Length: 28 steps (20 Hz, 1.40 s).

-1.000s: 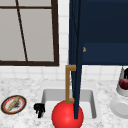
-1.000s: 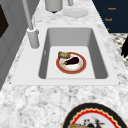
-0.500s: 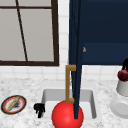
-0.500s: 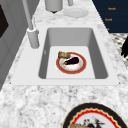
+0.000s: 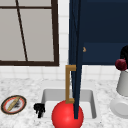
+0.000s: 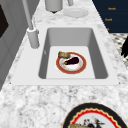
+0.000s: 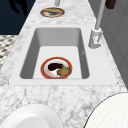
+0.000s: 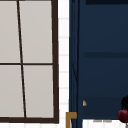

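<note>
My right hand (image 5: 124, 53) hangs high at the right edge of the front view, shut on a dark red round thing (image 5: 121, 64) just above a pale canister (image 5: 123, 83). In the upper view the right hand (image 8: 125, 102) and the red thing (image 8: 123, 115) sit in front of the dark blue cabinet. My left hand (image 5: 39, 109) hovers at the sink's front left corner, fingers relaxed and pointing down; in the right side view the left hand (image 7: 18, 6) is in front of the counter. In the sink (image 6: 100, 60) lies a red-rimmed plate (image 6: 83, 65) with a dark eggplant (image 6: 72, 60).
A dark blue cabinet door (image 5: 76, 50) with a brass handle (image 5: 68, 83) stands open, edge-on over the sink. A red round shape (image 5: 67, 116) is at the sink's front. A patterned plate (image 5: 13, 104) lies left, a white plate (image 5: 120, 107) right. The faucet (image 6: 31, 30) stands behind.
My right hand has risen with the dark red round thing, away from the canister's top. The left hand has stayed where it was.
</note>
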Motion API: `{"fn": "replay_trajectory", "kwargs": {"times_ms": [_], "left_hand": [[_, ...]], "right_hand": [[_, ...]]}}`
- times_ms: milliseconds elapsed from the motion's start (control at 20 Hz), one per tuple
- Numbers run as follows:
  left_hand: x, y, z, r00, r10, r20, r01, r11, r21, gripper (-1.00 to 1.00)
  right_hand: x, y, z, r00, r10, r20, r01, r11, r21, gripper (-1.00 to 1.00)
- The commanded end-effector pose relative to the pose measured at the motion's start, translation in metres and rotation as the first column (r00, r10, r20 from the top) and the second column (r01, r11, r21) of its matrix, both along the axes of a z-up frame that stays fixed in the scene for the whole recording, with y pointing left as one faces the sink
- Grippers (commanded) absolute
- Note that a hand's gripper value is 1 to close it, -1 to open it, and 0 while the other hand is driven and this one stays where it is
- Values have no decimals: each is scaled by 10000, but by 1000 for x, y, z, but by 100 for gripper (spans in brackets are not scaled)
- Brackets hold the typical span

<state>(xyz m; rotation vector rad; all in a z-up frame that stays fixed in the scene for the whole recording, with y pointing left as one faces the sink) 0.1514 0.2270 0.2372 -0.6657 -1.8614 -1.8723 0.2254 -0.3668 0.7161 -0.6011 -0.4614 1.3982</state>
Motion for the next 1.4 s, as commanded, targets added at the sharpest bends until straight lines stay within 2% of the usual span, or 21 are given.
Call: {"fn": "replay_trajectory", "kwargs": {"times_ms": [0, 150, 500, 700, 1050, 1350], "left_hand": [[0, 0, 0, 10000, 0, 0, 0, 10000, 0, 0], [0, 0, 0, 10000, 0, 0, 0, 10000, 0, 0], [0, 0, 0, 10000, 0, 0, 0, 10000, 0, 0], [0, 0, 0, 10000, 0, 0, 0, 10000, 0, 0], [0, 0, 0, 10000, 0, 0, 0, 10000, 0, 0], [0, 0, 0, 10000, 0, 0, 0, 10000, 0, 0]], "right_hand": [[27, 10, 24, 9996, -268, 3, 268, 9995, -189, 100], [46, 18, 37, 9991, -427, -49, 426, 9989, -191, 100], [102, 30, 45, 9994, -334, -26, 334, 9994, -96, 100], [135, 38, 41, 9999, -39, -130, 39, 10000, -42, 100], [192, 50, 36, 9998, -198, -52, 198, 9997, -131, 100], [241, 70, 8, 9998, -206, -41, 205, 9990, -404, 100]]}}
